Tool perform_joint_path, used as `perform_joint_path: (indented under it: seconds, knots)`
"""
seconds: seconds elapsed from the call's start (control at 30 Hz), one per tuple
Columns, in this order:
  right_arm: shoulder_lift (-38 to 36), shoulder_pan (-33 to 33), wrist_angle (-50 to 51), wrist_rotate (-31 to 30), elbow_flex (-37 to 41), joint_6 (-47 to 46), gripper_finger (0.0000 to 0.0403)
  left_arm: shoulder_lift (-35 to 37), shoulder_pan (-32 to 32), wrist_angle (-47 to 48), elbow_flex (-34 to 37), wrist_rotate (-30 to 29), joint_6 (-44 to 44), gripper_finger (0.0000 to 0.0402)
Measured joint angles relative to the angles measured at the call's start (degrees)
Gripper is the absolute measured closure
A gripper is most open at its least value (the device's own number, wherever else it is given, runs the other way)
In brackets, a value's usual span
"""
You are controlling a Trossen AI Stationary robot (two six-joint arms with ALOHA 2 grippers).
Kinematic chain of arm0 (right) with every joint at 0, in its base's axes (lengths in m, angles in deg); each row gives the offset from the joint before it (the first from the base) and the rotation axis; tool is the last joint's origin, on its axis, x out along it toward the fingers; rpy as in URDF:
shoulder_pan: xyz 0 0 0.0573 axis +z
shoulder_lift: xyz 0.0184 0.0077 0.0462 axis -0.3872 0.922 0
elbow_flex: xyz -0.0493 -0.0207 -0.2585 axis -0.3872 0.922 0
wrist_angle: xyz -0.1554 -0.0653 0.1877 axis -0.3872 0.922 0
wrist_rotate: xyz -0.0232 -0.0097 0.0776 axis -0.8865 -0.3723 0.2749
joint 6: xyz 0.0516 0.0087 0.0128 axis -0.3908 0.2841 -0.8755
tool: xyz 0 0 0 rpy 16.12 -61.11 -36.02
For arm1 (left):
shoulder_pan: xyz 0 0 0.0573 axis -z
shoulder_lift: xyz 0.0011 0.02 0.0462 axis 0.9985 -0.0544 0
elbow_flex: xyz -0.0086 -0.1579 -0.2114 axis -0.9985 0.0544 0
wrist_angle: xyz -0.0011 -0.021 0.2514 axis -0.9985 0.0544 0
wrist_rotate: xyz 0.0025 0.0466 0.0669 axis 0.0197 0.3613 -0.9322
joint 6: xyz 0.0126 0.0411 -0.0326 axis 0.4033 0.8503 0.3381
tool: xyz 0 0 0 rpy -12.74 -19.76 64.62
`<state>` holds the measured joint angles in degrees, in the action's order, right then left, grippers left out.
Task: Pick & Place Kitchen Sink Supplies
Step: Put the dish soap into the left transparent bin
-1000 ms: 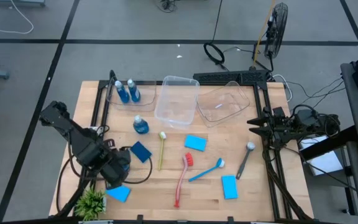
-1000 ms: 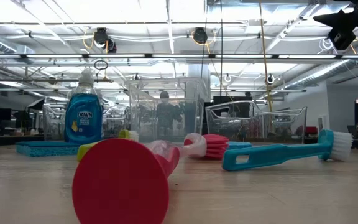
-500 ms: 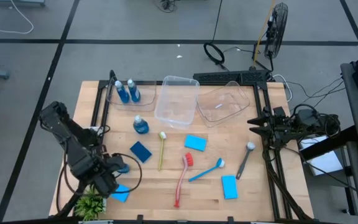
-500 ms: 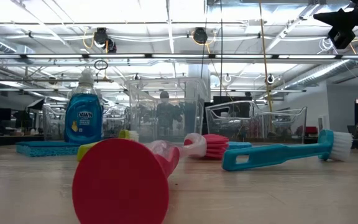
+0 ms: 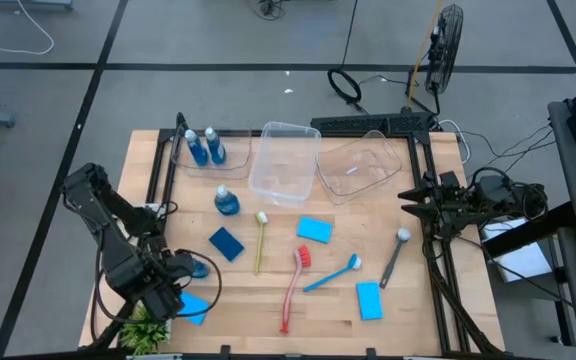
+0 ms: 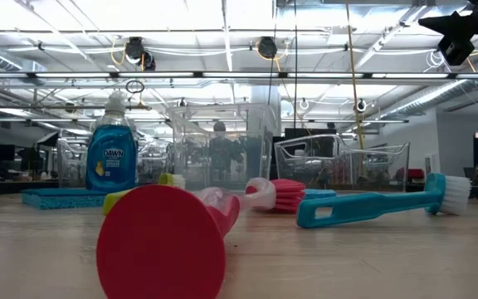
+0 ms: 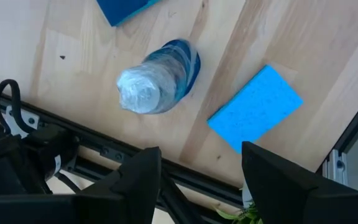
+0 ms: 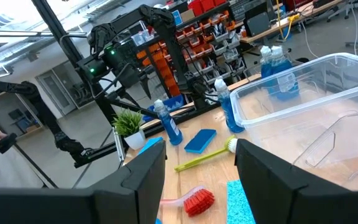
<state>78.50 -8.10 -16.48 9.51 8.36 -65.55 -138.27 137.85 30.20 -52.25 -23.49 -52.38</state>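
Two bottles (image 5: 205,147) stand in the leftmost tub (image 5: 180,150) (back row), brushes (image 5: 293,285) and sponges (image 5: 314,230) scattered before it.

Only text I can read: "DAWN" on the label of the blue dish soap bottle (image 6: 111,156), upright on the table at left in the low view, w/ a blue sponge (image 6: 53,198) lying at its base. Smaller print under the brand is too fine to make out. Other bottles carry no legible label in the high or wrist views. Bins on the shelves seen past my right fingers show nothing I can read.
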Motion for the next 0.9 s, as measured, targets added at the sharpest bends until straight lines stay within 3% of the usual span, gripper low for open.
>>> perform_joint_path:
  seconds: [0.27, 0.67, 0.9]
  knots:
    - [0.0, -0.01, 0.0, 0.02, 0.0, -0.65, 0.022, 0.0, -2.72, 0.0, 0.0, 0.48, 1.99, 0.0179]
    - [0.0, 0.0, 0.0, 0.02, 0.0, -1.46, 0.022, 3.51, -10.26, -0.03, 0.0, 0.88, 12.49, 0.0179]
    - [0.02, 0.0, 0.0, 0.02, 0.0, -0.94, 0.022, 6.59, -11.57, 0.04, 0.0, -2.9, 21.32, 0.0179]
